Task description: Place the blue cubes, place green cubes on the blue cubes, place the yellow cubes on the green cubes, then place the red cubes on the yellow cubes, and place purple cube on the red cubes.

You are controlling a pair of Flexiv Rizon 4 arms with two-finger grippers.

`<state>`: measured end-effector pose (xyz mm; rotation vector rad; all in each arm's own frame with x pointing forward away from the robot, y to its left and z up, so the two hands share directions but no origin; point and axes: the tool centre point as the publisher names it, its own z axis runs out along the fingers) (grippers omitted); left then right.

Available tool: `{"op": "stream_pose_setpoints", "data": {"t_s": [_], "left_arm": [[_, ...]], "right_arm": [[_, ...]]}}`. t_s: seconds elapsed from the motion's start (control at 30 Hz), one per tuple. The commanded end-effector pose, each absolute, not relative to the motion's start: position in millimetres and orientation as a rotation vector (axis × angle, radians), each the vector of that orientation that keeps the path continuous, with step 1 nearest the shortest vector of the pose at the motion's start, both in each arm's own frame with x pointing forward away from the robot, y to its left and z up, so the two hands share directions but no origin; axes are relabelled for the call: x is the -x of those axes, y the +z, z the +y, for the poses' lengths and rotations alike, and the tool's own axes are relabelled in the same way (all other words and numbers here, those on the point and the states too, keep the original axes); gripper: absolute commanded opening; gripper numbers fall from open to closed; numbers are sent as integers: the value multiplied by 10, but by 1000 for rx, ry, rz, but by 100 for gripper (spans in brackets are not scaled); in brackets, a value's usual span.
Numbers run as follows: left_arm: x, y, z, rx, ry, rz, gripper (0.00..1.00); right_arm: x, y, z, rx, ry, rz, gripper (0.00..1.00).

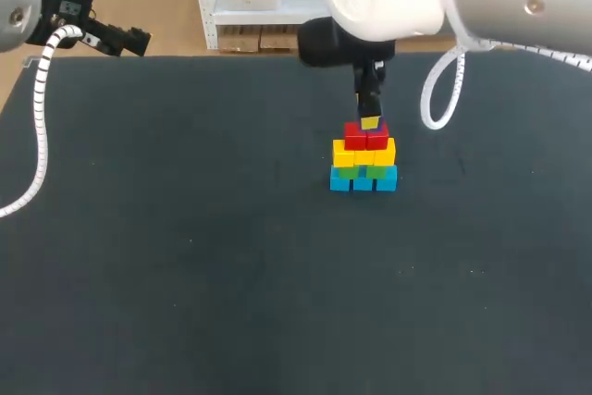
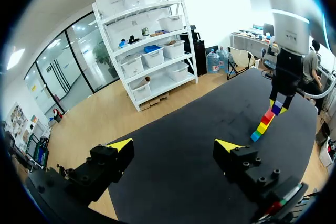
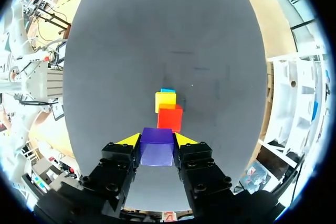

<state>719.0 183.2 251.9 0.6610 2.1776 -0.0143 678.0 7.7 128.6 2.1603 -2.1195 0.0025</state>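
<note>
A stack of cubes stands on the table right of centre: blue cubes (image 1: 363,180) at the bottom, green cubes (image 1: 363,170), yellow cubes (image 1: 363,154), then red cubes (image 1: 366,138) on top. My right gripper (image 3: 157,141) is shut on the purple cube (image 3: 156,146), held just above the red cubes (image 3: 169,117); in the head view the right gripper (image 1: 370,119) sits right over the stack. From the left wrist view the stack (image 2: 264,124) shows far ahead, with the purple cube (image 2: 277,108) at its top. My left gripper (image 2: 176,148) is open and holds nothing, at the table's far left corner.
The dark table mat (image 1: 185,256) stretches bare around the stack. My right arm's white cable loop (image 1: 442,90) hangs beside the stack at the right.
</note>
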Motion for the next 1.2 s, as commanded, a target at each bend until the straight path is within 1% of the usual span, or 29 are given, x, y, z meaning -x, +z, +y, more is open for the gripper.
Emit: {"op": "stream_pose_setpoints", "data": {"t_s": [0.03,0.53,1.2], "left_arm": [[-7201,2514,1839,-663,-19,2175,100],[-7201,2514,1839,-663,-19,2175,100],[-7201,2514,1839,-663,-19,2175,100]], "right_arm": [[-6799,1240,119,-2151,0,-2105,0],[-6729,1161,137,-2141,18,-2062,0],[-6812,1165,69,-2120,40,-2096,0]]}}
